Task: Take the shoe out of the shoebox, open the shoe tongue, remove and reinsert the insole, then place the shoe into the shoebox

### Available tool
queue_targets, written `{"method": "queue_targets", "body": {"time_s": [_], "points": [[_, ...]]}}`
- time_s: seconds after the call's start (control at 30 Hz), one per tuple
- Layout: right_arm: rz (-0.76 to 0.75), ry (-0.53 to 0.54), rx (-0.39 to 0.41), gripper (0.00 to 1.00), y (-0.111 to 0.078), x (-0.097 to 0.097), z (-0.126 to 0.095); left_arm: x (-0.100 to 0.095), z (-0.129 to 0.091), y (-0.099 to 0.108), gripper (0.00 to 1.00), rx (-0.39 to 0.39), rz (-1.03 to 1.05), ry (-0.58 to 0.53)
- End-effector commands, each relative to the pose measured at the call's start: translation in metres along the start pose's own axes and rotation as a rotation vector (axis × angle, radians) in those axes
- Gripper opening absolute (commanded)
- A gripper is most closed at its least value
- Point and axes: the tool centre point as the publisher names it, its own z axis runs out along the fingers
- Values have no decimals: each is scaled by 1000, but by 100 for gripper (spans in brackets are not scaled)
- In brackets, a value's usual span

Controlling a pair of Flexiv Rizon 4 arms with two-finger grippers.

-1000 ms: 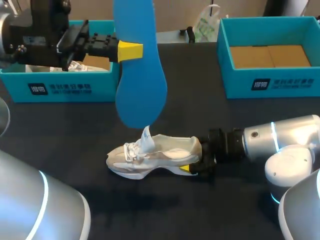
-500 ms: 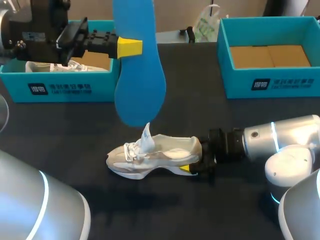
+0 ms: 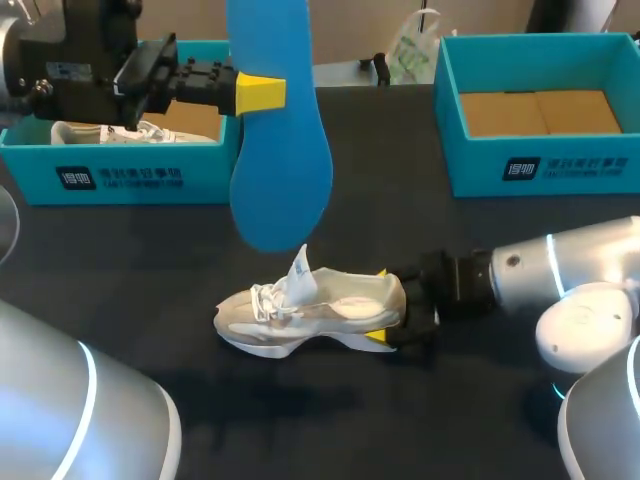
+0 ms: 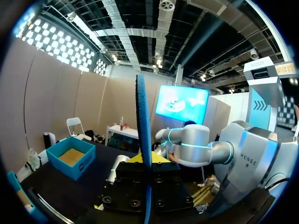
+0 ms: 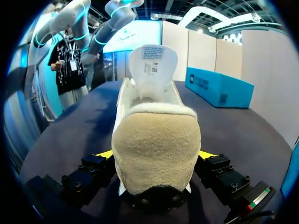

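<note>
Left jaws grip the blue insole (image 3: pixel 280 130) from both sides, holding it upright; seen edge-on (image 4: pixel 143 140) from the wrist. Right jaws stand open around the heel of the white shoe (image 3: pixel 315 310), which rests on the dark desk (image 3: pixel 150 260), toe pointing away from them, tongue (image 5: pixel 153 65) raised. Left shoebox (image 3: pixel 120 178), beneath and behind the left jaws, holds a second white shoe (image 3: pixel 90 133). Right shoebox (image 3: pixel 540 165), beyond the right jaws, shows only a cardboard floor. Tongue label print is illegible.
</note>
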Motion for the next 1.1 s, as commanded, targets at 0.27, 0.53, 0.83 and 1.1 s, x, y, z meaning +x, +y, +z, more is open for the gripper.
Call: {"method": "queue_targets", "body": {"time_s": [0.27,0.53,0.83,1.1], "points": [[60,6,280,100,16,5,-26,-2,2,-1,0,-3,0,3],[110,-27,488,100,29,9,-39,-2,2,-1,0,-3,0,3],[162,-57,679,100,46,9,-48,-2,2,-1,0,-3,0,3],[202,-63,800,100,63,10,-51,-2,2,-1,0,-3,0,3]]}}
